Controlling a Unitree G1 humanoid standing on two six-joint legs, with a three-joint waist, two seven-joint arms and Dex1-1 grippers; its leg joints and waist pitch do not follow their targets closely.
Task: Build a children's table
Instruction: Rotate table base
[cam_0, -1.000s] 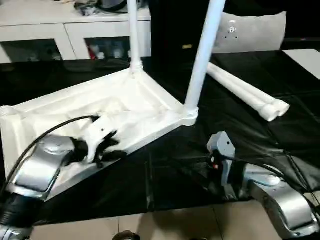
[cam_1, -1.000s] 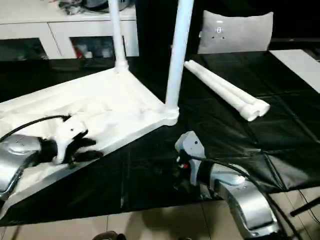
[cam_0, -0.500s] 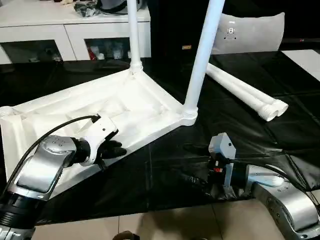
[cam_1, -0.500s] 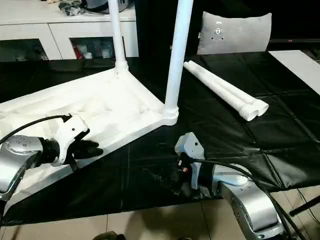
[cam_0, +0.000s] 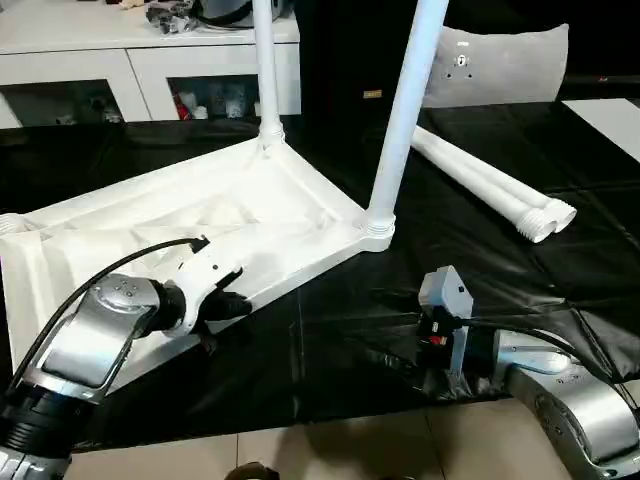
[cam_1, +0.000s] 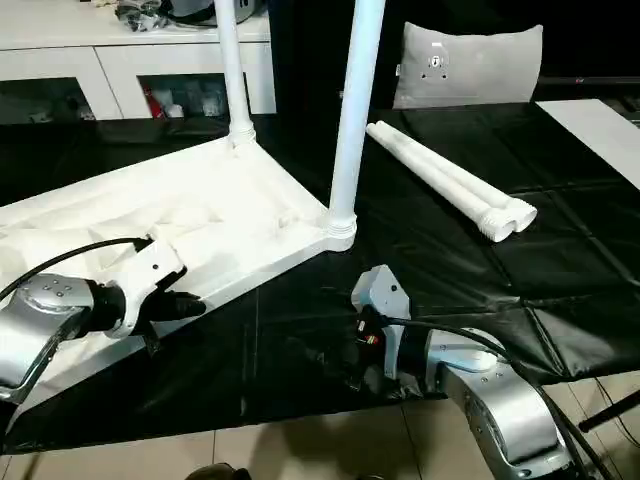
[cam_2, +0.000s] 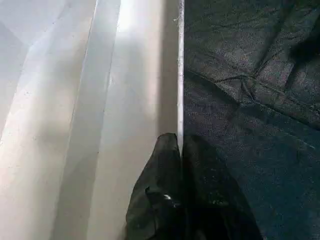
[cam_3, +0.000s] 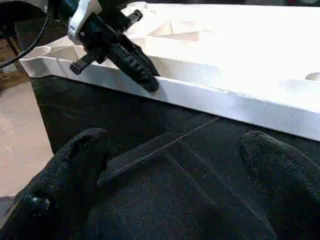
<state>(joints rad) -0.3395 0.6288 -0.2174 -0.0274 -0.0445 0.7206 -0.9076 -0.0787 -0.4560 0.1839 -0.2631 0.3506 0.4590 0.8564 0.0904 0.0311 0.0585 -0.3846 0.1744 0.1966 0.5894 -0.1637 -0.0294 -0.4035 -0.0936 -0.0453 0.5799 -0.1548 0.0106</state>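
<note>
The white table top (cam_0: 250, 210) lies underside up on the black mat. Two white legs stand in its sockets, one at the far corner (cam_0: 266, 60) and one at the right corner (cam_0: 405, 100). Two loose legs (cam_0: 490, 185) lie side by side on the mat to the right. My left gripper (cam_0: 235, 303) is shut, its tips touching the lower edge of the top's near rim (cam_2: 150, 75); the rim is between its fingers. My right gripper (cam_3: 175, 150) is open, low over the mat in front of the top, pointing at that rim and at the left gripper (cam_3: 145, 80).
A grey-white cushion (cam_0: 500, 65) leans at the back right. A white cabinet (cam_0: 130, 55) runs along the back left. The mat's front edge meets tiled floor (cam_0: 330, 440) close to my arms. A white sheet (cam_0: 610, 115) lies at the far right.
My left gripper has closed its fingers on the top's near rim. The right arm has barely moved.
</note>
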